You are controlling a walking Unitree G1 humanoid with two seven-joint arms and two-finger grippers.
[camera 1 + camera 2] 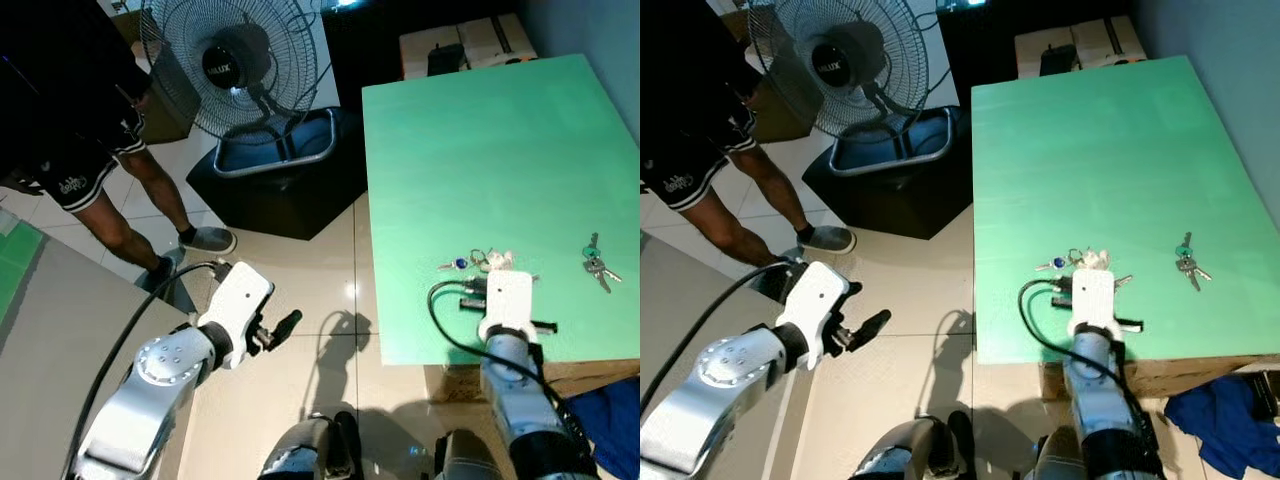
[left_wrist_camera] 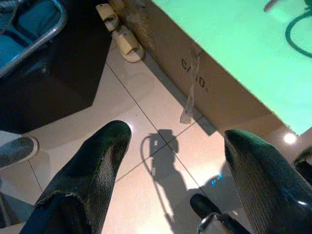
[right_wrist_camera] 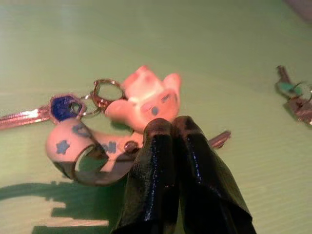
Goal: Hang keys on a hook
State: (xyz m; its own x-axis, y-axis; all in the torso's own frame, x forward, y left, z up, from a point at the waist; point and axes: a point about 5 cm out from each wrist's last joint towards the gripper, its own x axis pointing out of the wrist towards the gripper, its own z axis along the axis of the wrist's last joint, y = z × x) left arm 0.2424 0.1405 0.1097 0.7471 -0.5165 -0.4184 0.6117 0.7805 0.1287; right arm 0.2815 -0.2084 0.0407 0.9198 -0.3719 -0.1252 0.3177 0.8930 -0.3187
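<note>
R arm's silver forearm sits lowest in the head views, reaching up over the near edge of the green table [image 1: 480, 140]. Right gripper [image 3: 168, 127] is down on the tabletop w/ both black fingers pressed together, tips touching, nothing seen between them. Tips sit right at the bunch of keys [image 3: 105, 126]: pink figure charm just beyond the tips, white strap w/ blue marks and a ring beside them, blue-headed key sticking out to the side, another key blade poking out from under the fingers on the other side. Can't tell if the tips pinch any part of the bunch. In the left eye view the bunch lies just ahead of the white wrist block, near the table's front edge.

Second set of keys [image 1: 596, 264] w/ a green tag lies well apart, toward the robot's R on the same table.

Left gripper [image 2: 178, 161] hangs over tiled floor [image 2: 146, 122], fingers spread wide, holding nothing.

Standing fan [image 1: 235, 60] and a person's legs [image 1: 140, 205] farther off.
</note>
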